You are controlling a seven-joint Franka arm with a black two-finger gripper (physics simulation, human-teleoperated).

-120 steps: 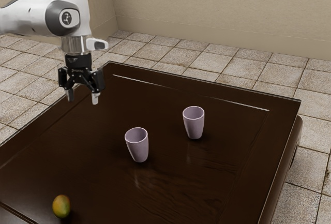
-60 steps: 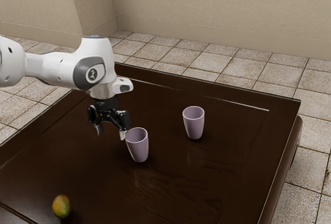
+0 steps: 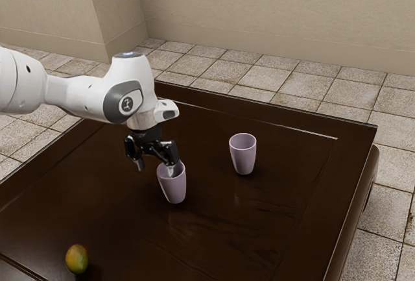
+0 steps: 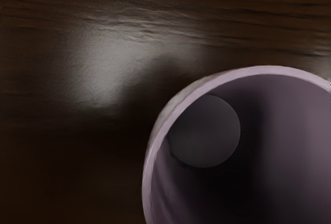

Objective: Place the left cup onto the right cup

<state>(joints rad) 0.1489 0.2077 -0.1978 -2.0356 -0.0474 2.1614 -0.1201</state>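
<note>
Left cup (image 3: 172, 187) upright, mouth up, axis vertical
Smooth lilac taper; gripper (image 3: 154, 165) jaws spread astride its rim.

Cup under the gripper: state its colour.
That cup is pale lilac, inside and out, clearest in the exterior view.

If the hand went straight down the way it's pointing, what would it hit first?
Most likely the nearer pale purple cup: the black hand, fingers open, hangs right over its rim, one finger seemingly inside it, though depth is unclear.
</note>
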